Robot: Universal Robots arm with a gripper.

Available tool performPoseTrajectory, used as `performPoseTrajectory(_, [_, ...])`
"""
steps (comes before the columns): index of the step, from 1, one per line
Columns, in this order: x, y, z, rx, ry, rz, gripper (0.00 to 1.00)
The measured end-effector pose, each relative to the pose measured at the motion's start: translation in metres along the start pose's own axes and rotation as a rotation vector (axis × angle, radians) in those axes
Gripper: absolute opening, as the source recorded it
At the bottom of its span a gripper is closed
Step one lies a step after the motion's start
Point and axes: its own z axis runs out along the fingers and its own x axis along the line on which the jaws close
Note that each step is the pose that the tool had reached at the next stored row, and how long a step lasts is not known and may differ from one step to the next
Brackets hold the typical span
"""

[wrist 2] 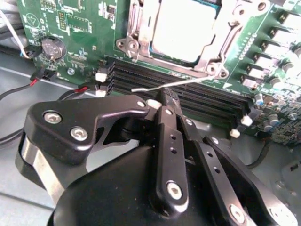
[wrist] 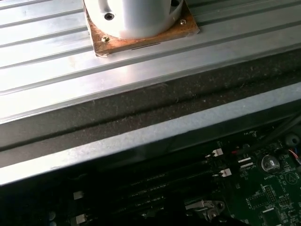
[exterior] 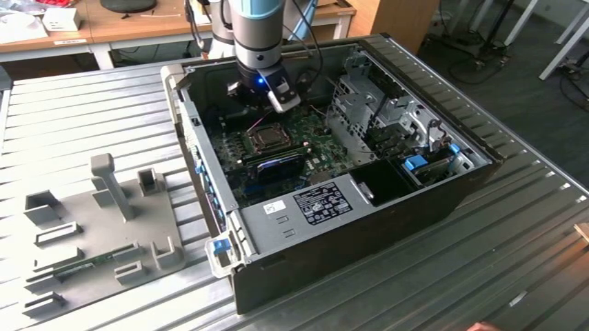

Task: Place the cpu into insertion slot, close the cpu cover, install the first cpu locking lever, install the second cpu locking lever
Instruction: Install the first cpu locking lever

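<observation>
So the ribbed aluminium worktop [exterior: 74, 124] has a big black-and-grey steel PC case [exterior: 368, 234] lying open on its side across the middle. A flat grey fixture plate [exterior: 101, 234] with blocky posts sits toward the exterior view's left edge. Inside the case is the green circuit board [wrist 2: 70, 28], pretty busy with parts. The matte black end effector [wrist 2: 167, 96] hangs over it with its fingers pressed together. The insertion slot [exterior: 267, 138] is the square metal-rimmed socket on that board. The cpu cover [wrist 2: 141, 28], a shiny thin frame, lies flat down over it. The cpu [wrist 2: 186, 28] is seated inside, its pale smooth face showing through the window. A thin silvery wire lever [wrist 2: 197, 80] sticks out over the long black memory slots [wrist 2: 155, 75], right at the fingertips. It's not actually pinched.
</observation>
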Motion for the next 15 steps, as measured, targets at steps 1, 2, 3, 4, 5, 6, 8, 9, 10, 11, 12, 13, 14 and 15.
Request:
performPoseTrajectory(1, [-0.0003,-0.0003,0.0011,0.0001,-0.0001,0.000,0.10])
performPoseTrajectory(2, [-0.0009,-0.0006,0.0023,0.0001,-0.0001,0.000,0.10])
performPoseTrajectory(3, [-0.0015,-0.0008,0.0035,0.0001,-0.0001,0.000,0.10])
performPoseTrajectory(4, [-0.0020,-0.0010,0.0045,0.0001,-0.0001,0.000,0.10])
performPoseTrajectory(5, [-0.0026,-0.0011,0.0056,0.0001,-0.0001,0.000,0.10])
performPoseTrajectory(6, [-0.0032,-0.0012,0.0064,0.0001,0.0000,0.000,0.10])
performPoseTrajectory(8, [-0.0043,-0.0013,0.0079,0.0001,-0.0001,0.000,0.10])
performPoseTrajectory(9, [-0.0047,-0.0013,0.0087,0.0001,-0.0001,0.000,0.10])
performPoseTrajectory(10, [-0.0052,-0.0015,0.0096,0.0002,-0.0001,0.000,0.10])
performPoseTrajectory(11, [-0.0056,-0.0017,0.0105,0.0002,-0.0001,0.000,0.10])
performPoseTrajectory(12, [-0.0059,-0.0019,0.0115,0.0000,-0.0001,0.000,0.10])
performPoseTrajectory(13, [-0.0062,-0.0022,0.0125,0.0001,-0.0001,0.000,0.10])
performPoseTrajectory(14, [-0.0064,-0.0025,0.0135,0.0001,-0.0001,0.000,0.10])
performPoseTrajectory(15, [-0.0066,-0.0029,0.0145,0.0001,-0.0001,0.000,0.10])
